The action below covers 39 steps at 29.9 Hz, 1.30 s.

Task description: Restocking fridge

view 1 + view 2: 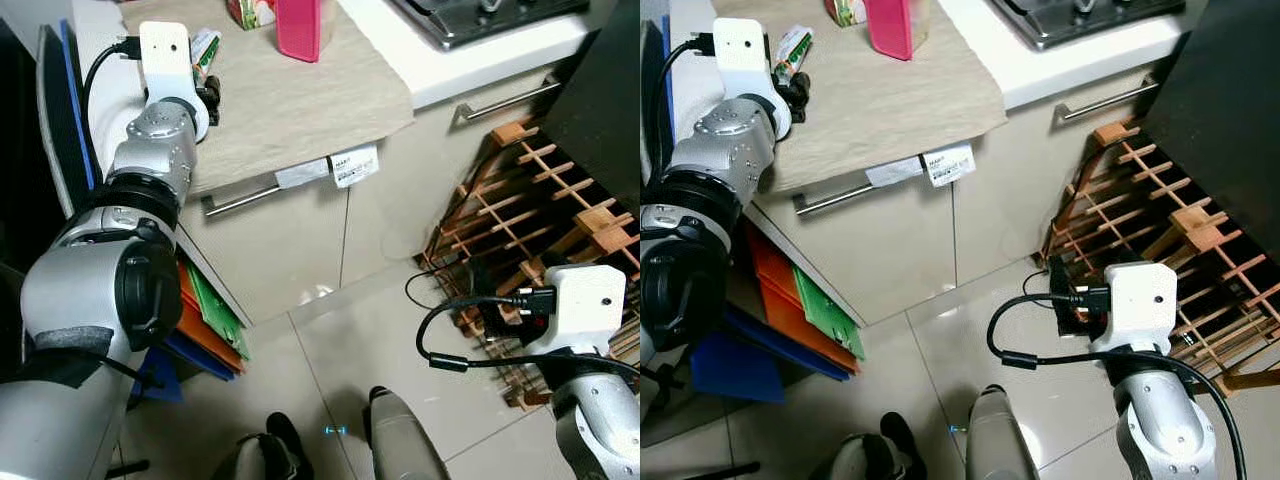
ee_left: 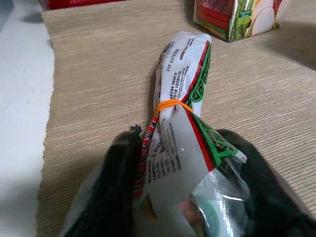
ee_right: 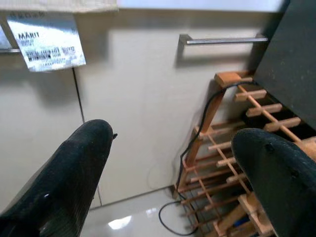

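Beige matting covers the counter (image 1: 330, 100) where the left claw (image 2: 182, 197) pinches a soft, light, crinkly food packet (image 2: 180, 98) by its near end, a sound hold though slippery, while the right claw (image 3: 173, 173) hangs wide open and empty.

Head pair looking steeply down from above, facing counter (image 1: 300, 110) at 12 o'clock, wooden rack (image 1: 540, 200) at 2 o'clock; both eyes sharing same scene, right eye shifting it slightly. Left wrist camera sitting very close over beige mat (image 2: 98, 74), looking along packet (image 2: 180, 98) toward carton (image 2: 237, 17). Right wrist camera looking from low down at cabinet door (image 3: 143, 108) and same rack, sharing paper label (image 3: 47, 39) with head views.
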{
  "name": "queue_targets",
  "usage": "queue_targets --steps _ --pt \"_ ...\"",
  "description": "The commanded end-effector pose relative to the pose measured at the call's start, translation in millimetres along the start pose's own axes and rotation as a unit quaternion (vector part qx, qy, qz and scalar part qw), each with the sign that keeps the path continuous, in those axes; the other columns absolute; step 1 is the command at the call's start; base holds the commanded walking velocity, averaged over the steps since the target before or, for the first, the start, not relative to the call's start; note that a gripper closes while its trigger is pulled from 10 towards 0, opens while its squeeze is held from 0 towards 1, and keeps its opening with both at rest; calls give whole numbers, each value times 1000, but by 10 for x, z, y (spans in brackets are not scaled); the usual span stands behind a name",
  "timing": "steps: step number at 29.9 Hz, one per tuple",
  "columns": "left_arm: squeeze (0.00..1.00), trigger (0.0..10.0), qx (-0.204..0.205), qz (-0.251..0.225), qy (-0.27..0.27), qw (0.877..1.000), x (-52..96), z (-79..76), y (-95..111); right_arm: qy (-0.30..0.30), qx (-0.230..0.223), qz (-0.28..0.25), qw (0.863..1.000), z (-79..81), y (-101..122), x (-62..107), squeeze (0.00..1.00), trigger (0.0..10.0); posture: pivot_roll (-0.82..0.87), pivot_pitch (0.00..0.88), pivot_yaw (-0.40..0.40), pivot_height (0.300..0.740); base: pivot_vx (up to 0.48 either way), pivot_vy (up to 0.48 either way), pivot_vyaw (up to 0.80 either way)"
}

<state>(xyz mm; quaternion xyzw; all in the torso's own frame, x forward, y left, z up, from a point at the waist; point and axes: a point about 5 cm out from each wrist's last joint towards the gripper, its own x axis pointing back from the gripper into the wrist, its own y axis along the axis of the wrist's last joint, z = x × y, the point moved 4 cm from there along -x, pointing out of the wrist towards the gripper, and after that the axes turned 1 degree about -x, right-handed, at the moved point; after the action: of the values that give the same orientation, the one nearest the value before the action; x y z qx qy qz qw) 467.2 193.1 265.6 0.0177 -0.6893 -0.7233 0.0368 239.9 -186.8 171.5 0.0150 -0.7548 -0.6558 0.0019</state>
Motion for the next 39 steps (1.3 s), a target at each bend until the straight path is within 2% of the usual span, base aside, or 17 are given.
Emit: queue_targets --steps 1,9,12,13,18,19,20,23,25,28,29,31,33,35,36,39 --pt "0 0 12 72 -22 997 34 -83 -423 -1 -2 8 1000 18 -57 -14 0 10000 -471 263 95 723 0 0 0" --pt "0 0 35 49 -48 997 22 -163 -305 -3 -10 -10 1000 26 -14 -160 0 10000 -432 226 100 723 0 0 0" --pt "0 0 52 38 -59 996 18 -198 -252 -4 -12 -21 1000 16 18 -255 0 10000 -404 199 109 723 0 0 0" --pt "0 0 70 22 -74 995 16 -248 -189 -13 -12 -35 999 -17 50 -352 0 10000 -382 179 118 723 0 0 0" --pt "0 0 77 -2 -95 993 17 -323 -90 -28 -16 -55 998 -76 107 -501 0 10000 -346 155 130 723 0 0 0" --pt "0 0 70 -44 -113 990 23 -368 87 -43 -14 -73 996 -127 171 -600 0 10000 -310 123 127 723 0 0 0" --pt "0 0 63 -63 -123 988 31 -392 170 -51 -13 -80 995 -156 196 -644 0 10000 -300 117 124 723 0 0 0" --pt "0 0 55 -110 -146 982 61 -447 370 -70 -15 -95 993 -223 251 -749 0 10000 -256 92 101 723 0 0 0" --pt "0 0 55 -128 -155 978 79 -472 432 -62 -16 -101 993 -199 266 -810 0 10000 -226 83 86 723 0 0 0" --pt "0 0 59 -125 -159 977 82 -523 401 -51 -18 -103 993 -158 256 -876 0 10000 -201 79 71 723 0 0 0" --pt "0 0 71 -121 -159 977 84 -584 343 -41 -18 -106 993 -114 244 -931 0 10000 -194 79 67 723 0 0 0" --pt "0 0 83 -123 -156 977 85 -610 327 -35 -17 -108 993 -88 246 -956 0 10000 -193 70 70 723 0 0 0" --pt "0 0 94 -143 -156 973 105 -669 371 -32 -13 -119 992 -58 277 -996 0 10000 -206 60 86 723 0 0 0" --pt "0 0 86 -159 -159 971 127 -716 408 -39 -13 -132 990 -84 322 -1002 0 10000 -213 57 97 723 0 0 0" --pt "0 0 74 -168 -174 968 163 -798 378 -55 -13 -147 987 -143 369 -971 0 10000 -216 57 100 723 0 0 0" --pt "0 0 72 -178 -194 962 221 -877 323 -72 -14 -163 984 -201 418 -915 0 10000 -218 57 102 723 0 0 0"
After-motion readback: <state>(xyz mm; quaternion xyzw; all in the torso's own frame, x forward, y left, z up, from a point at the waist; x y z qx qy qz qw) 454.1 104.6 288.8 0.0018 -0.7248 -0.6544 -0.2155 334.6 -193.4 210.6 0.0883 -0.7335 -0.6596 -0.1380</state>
